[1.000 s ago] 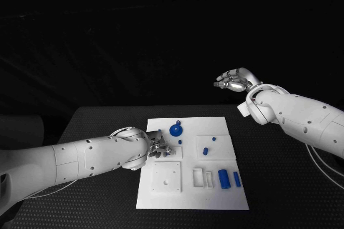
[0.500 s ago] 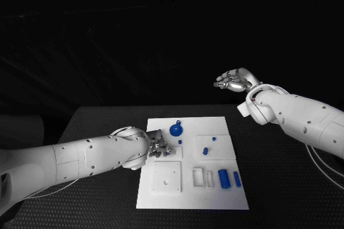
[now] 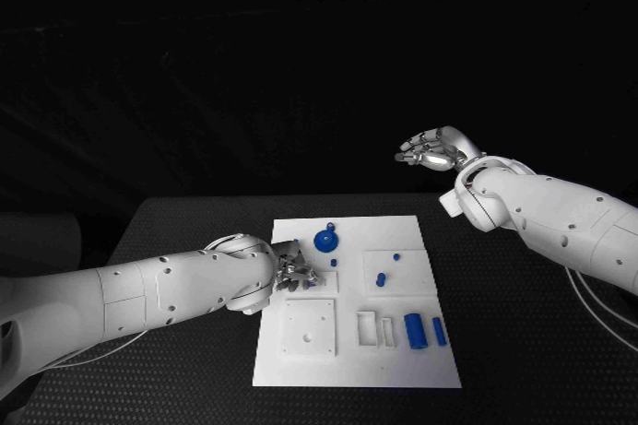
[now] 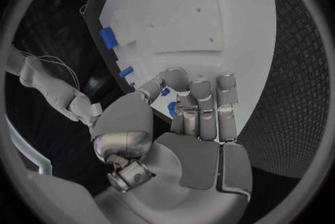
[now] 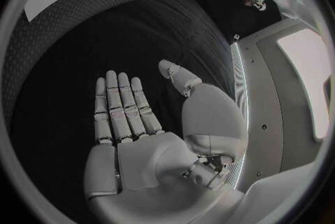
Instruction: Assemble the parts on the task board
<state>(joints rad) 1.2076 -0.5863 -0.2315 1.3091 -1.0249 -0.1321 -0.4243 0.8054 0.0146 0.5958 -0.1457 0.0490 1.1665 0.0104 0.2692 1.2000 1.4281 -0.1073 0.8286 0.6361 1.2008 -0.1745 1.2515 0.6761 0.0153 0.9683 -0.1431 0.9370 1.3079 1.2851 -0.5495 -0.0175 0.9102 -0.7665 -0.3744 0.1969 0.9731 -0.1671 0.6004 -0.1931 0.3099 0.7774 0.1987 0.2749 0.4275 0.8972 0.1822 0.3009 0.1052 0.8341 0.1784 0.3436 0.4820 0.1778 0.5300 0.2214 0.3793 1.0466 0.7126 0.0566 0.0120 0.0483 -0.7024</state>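
The black table (image 3: 186, 222) carries the white task board (image 3: 406, 370), which lies lengthwise in front of the robot in the head view. The left arm (image 3: 133, 291) reaches across the table from the side, and its bulk covers the board's near-left edge. The right arm (image 3: 559, 218) is raised well clear of the board, off beyond its far right corner.

On the board, the raised white square block (image 3: 307, 329) sits by the left arm, with narrow white slot frames (image 3: 375, 328) beside it. Two blue cylinders (image 3: 426, 331) lie side by side toward the right edge. A round blue part (image 3: 325, 239) sits near the board's far end, and a small blue peg (image 3: 381, 279) lies between it and the cylinders.

The left hand (image 3: 295, 274) is held over the board next to the round blue part; from the head view its fingers are bunched and the arm hides what is under them. The left wrist view shows more: the fingers (image 4: 201, 109) curl down over the board with a small blue piece (image 4: 171, 108) at their tips, probably pinched against the thumb, though the contact is hard to make out.

The right hand (image 3: 432, 151) hangs in the air, and the right wrist view shows its fingers (image 5: 120, 109) straight, side by side, holding nothing.
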